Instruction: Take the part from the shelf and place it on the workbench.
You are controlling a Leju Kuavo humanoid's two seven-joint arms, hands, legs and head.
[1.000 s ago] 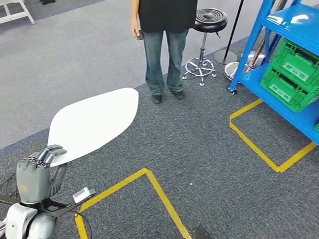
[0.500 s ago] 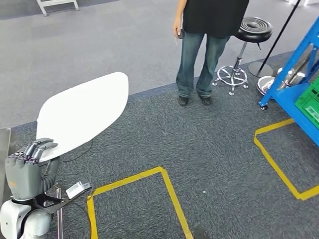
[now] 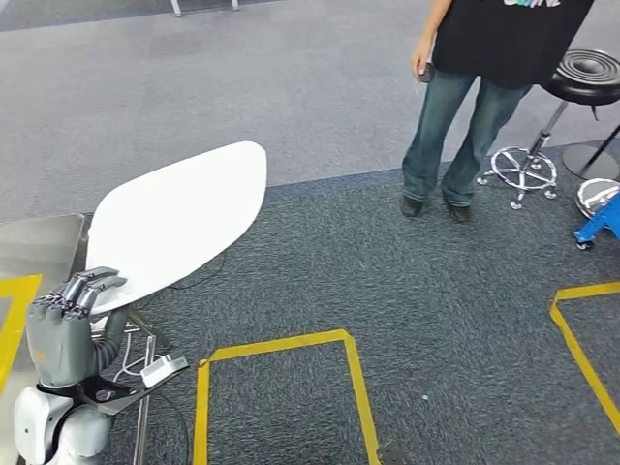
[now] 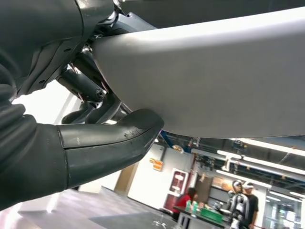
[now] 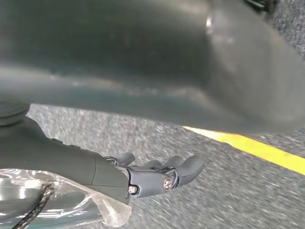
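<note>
My left hand (image 3: 62,334) pinches the white panel (image 3: 175,223) by 1 end, lower left; long overhang could slip. Right hand (image 5: 158,176) fingers loose, holding nothing.

Person (image 3: 482,87) cut off at the top edge in head view, above the chest. Stool (image 3: 585,82) clipped at the right edge, seat partly behind the person. Metal workbench (image 3: 40,242) runs off the left edge; white part (image 3: 175,218) is beside its corner. Left hand (image 3: 62,329) fingertips curled over the part. Right hand (image 5: 158,174): floor behind it motion-blurred, grasp unclear.
</note>
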